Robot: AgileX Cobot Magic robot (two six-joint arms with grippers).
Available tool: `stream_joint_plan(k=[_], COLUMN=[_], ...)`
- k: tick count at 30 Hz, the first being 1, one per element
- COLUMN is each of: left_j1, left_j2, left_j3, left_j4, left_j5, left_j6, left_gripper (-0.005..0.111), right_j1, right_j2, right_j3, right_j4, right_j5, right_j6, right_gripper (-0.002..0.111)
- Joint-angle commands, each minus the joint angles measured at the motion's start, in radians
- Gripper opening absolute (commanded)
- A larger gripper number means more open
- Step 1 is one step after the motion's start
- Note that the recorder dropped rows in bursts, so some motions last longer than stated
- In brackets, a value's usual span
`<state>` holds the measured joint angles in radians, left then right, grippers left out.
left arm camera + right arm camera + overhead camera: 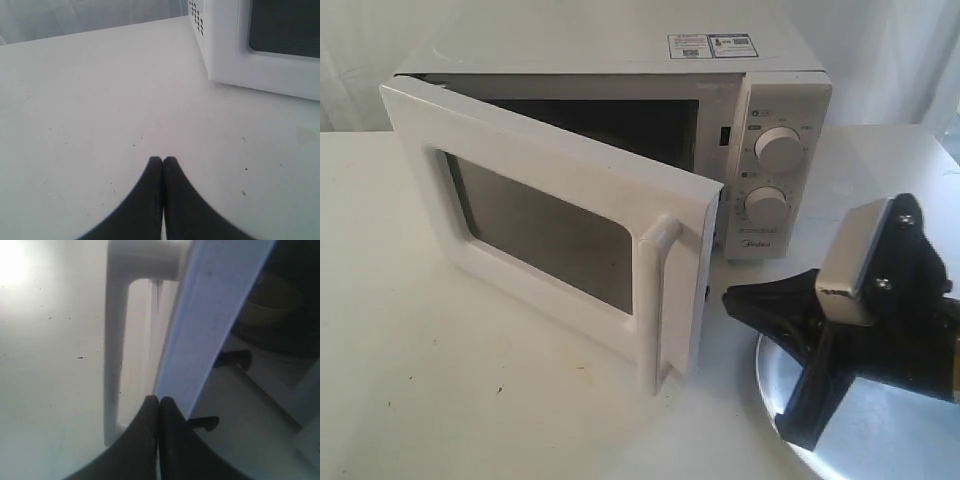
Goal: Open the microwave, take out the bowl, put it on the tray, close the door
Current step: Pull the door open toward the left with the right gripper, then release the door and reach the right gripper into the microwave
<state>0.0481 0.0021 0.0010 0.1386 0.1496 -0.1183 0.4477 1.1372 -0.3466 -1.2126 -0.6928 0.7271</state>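
Right, exterior view: the microwave (570, 50) stood with its door (550, 220) swung partway out from the microwave's front, bar handle (660, 300) on the free edge. The cavity was too dark to read. The right gripper (732, 298) reached in low before the microwave's control side, tip near the door's free edge. The tray (910, 430) lay under that arm, just off the microwave's front corner.

Left wrist view: the left gripper (162, 161) had its jaws pressed tip to tip, gripping nothing. It hung over bare table (90, 100), apart from the microwave's hinge side.

Right wrist view: the jaws were closed together and empty, the tip just beside the door's edge by the handle. Contact couldn't be confirmed. The bowl (267, 302) sat inside the microwave, dim.

Judgement:
- **Door:** stiff, light and hinge-guided, so a closed-tip nudge on the edge or a hook behind the handle should swing it. It needed more opening for reach-in.
- **Bowl:** likely rigid, with a slick glaze, and chippable. Pinch the rim, one finger inside and one outside, and lift level.
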Motion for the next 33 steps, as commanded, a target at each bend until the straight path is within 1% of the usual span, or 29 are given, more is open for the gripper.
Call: stream_joint_plan(k=[1, 3, 5, 7, 10, 11, 13, 16, 23, 29, 33], left_j1=[-0.001, -0.001, -0.001, -0.001, -0.001, -0.001, -0.001, -0.001, -0.001, -0.001, -0.001], left_j2=[-0.002, -0.002, -0.002, -0.002, -0.002, -0.002, -0.002, -0.002, -0.002, -0.002, -0.002], left_j3=[-0.001, -0.001, -0.001, -0.001, -0.001, -0.001, -0.001, -0.001, -0.001, -0.001, -0.001], left_j4=[-0.004, -0.004, -0.004, -0.004, -0.004, -0.004, -0.004, -0.004, -0.004, -0.004, -0.004], left_j5=[-0.001, -0.001, -0.001, -0.001, -0.001, -0.001, -0.001, -0.001, -0.001, -0.001, -0.001], left_j6=[-0.006, -0.006, -0.006, -0.006, -0.006, -0.006, -0.006, -0.006, -0.006, -0.006, -0.006], left_gripper=[0.000, 0.000, 0.000, 0.000, 0.000, 0.000, 0.000, 0.000, 0.000, 0.000, 0.000], right_j1=[-0.009, -0.009, -0.009, -0.009, -0.009, -0.009, -0.009, -0.009, -0.009, 0.024, 0.061], right_j2=[-0.162, -0.219, -0.243, -0.236, -0.178, -0.144, -0.076, 0.045, 0.192, 0.287, 0.331], right_j3=[0.050, 0.050, 0.045, 0.043, 0.038, 0.026, -0.005, -0.050, -0.117, -0.176, -0.190], right_j4=[0.009, 0.057, 0.202, 0.312, 0.326, 0.326, 0.351, 0.408, 0.390, 0.160, 0.112], right_j5=[0.069, 0.154, 0.203, 0.154, -0.055, -0.097, -0.099, -0.102, -0.185, -0.304, -0.352], right_j6=[0.045, 0.031, -0.071, -0.161, -0.220, -0.230, -0.234, -0.291, -0.305, -0.192, -0.167], right_gripper=[0.000, 0.000, 0.000, 0.000, 0.000, 0.000, 0.000, 0.000, 0.000, 0.000, 0.000])
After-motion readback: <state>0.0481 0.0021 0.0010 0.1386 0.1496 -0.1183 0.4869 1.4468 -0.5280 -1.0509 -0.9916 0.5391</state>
